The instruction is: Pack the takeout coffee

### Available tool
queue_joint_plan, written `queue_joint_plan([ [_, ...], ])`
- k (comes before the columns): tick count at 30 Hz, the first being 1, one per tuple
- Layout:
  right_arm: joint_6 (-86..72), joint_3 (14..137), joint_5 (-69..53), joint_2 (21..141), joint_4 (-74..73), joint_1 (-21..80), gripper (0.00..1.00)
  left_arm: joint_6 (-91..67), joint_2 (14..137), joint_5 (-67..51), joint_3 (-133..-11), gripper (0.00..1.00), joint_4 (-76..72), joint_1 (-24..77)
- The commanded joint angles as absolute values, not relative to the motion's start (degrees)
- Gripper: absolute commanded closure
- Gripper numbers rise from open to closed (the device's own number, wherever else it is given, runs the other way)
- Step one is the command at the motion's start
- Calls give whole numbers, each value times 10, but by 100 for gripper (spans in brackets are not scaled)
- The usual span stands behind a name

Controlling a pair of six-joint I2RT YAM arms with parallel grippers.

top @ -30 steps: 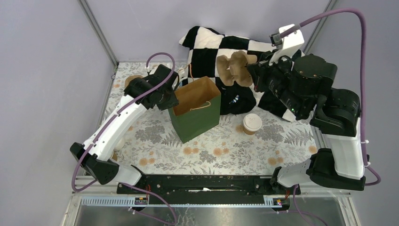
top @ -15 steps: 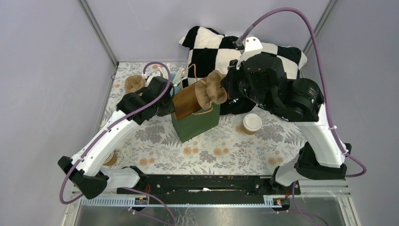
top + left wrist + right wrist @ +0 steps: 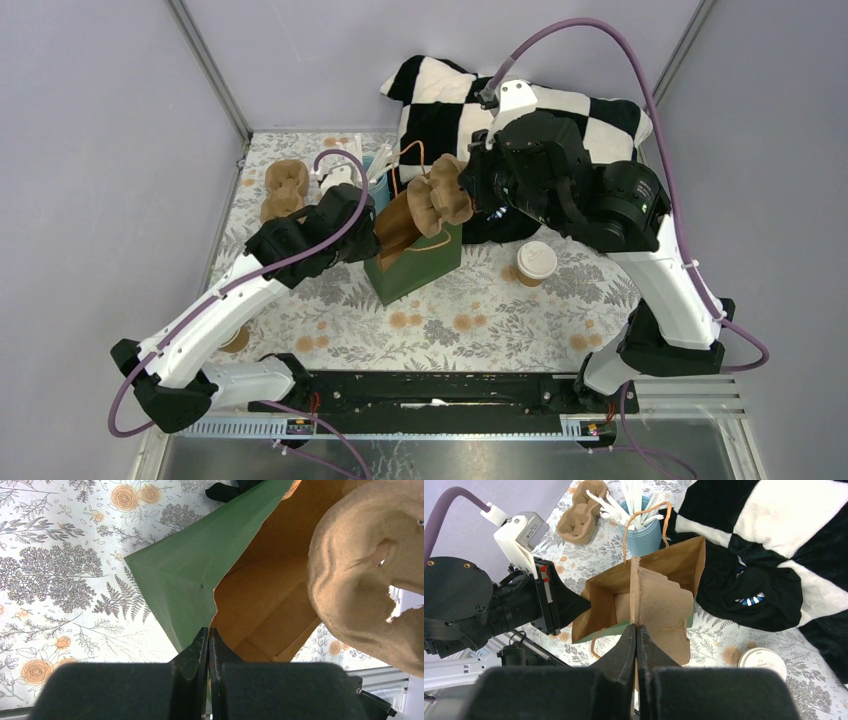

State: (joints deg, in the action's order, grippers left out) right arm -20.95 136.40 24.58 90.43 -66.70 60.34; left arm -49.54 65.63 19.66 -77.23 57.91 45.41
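Note:
The takeout coffee [image 3: 536,262], a small kraft cup with an off-white lid, stands on the floral table right of the green bag [image 3: 420,268]; its lid shows in the right wrist view [image 3: 765,660]. My left gripper [image 3: 208,636] is shut on the green bag's rim [image 3: 200,575] and holds its mouth open. My right gripper [image 3: 636,632] is shut on the edge of a brown pulp cup carrier [image 3: 659,607], held upright over the bag's mouth [image 3: 438,198]. The carrier's lower part hangs above the bag's opening [image 3: 365,565].
A black-and-white checkered cushion [image 3: 560,110] lies at the back. A blue cup of white straws [image 3: 641,522] stands behind the bag. A second pulp carrier [image 3: 284,186] lies at the back left. A lidded brown cup [image 3: 237,340] sits by the left arm.
My right gripper has carried the pulp carrier left from over the cushion to the bag's mouth and lowered it. The left arm has shifted with the bag's rim, tilting the bag.

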Motion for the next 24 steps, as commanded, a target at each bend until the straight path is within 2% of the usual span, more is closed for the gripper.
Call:
queue_joint_plan([
  [1,-180,1370,235,913,-673,604,100,-502,646,220,-774,98,553,463],
  [6,-179,1409,235,898,-677,604,100,-507,641,229,-772,98,559,464],
  [12,-198,1327,235,848,-640,603,100,-505,639,234,-773,98,563,464],
  [24,-164,1280,231,895,-624,604,100,-484,651,211,-776,98,545,464],
])
